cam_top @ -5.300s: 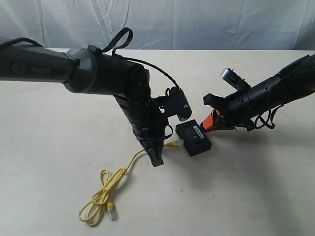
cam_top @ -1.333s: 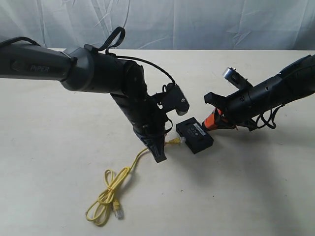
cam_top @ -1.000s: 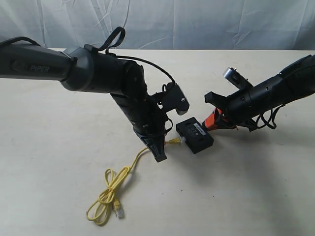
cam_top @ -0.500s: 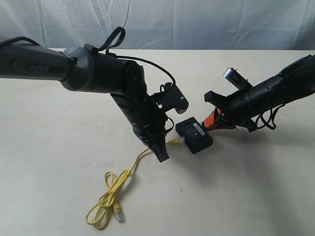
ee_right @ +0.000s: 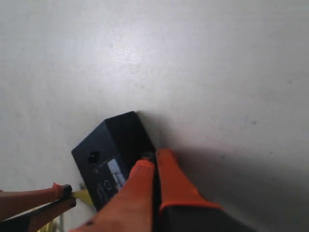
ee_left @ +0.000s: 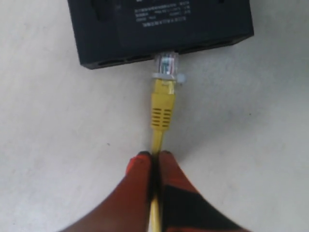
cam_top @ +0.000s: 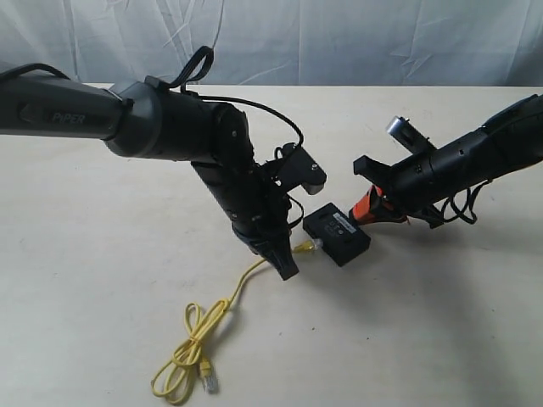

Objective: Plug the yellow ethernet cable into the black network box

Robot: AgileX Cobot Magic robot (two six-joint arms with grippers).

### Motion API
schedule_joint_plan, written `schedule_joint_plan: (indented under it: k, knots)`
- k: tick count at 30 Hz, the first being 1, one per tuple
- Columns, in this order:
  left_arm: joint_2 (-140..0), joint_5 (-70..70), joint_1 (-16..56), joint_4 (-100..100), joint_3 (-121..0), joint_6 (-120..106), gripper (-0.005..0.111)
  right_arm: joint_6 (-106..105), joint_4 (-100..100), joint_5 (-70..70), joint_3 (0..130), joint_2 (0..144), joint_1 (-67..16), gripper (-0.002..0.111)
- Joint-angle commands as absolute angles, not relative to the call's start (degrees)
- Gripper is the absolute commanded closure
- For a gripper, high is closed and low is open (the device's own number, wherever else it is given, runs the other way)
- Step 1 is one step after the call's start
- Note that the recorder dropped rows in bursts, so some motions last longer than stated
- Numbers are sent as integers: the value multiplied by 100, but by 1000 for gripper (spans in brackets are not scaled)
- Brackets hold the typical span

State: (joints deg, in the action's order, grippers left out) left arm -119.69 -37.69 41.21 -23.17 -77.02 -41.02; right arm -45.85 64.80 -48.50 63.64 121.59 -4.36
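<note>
- Your left gripper (ee_left: 152, 155) has its orange fingers (ee_left: 137, 169) pinched narrow on the yellow ethernet cable (ee_left: 161, 104), just behind the boot.
- The left wrist and exterior views show you the clear plug (ee_left: 166, 63). Its tip sits at a port in the side of the black network box (ee_left: 159, 24); how deep it sits, you cannot tell.
- Your right gripper (ee_right: 153, 155) is pressed closed on nothing, its tips touching the box's opposite edge. The right wrist and exterior views show that contact.
- Only the exterior view shows you the rest of the cord trailing away from the box to a loose loop on the table (cam_top: 424, 339), with its free plug (cam_top: 208, 383) well apart from the box.
</note>
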Motion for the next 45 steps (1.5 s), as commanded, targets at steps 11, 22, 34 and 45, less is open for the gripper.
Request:
schedule_joint_plan:
  k: [11,22,34,45]
  knots:
    - [-11964,-4088,4118,-2108,-7921,-4038,107,-4501,6480,-4705,6375,12109,-406,109]
    - [-11964,-4496,4118,-1482,-7921,-4087,97,-4498,6457,-4339,6375,11809,-406,109]
    - [-12002,-4582,4118,-1543,-8254,-4097,75,-4498,6458,-4318,6375,11809,-406,109]
    - [-12282,-4344,4118,-2078,-8273,-4334,75,-4498,6458,-4318,6375,11844,-406,109]
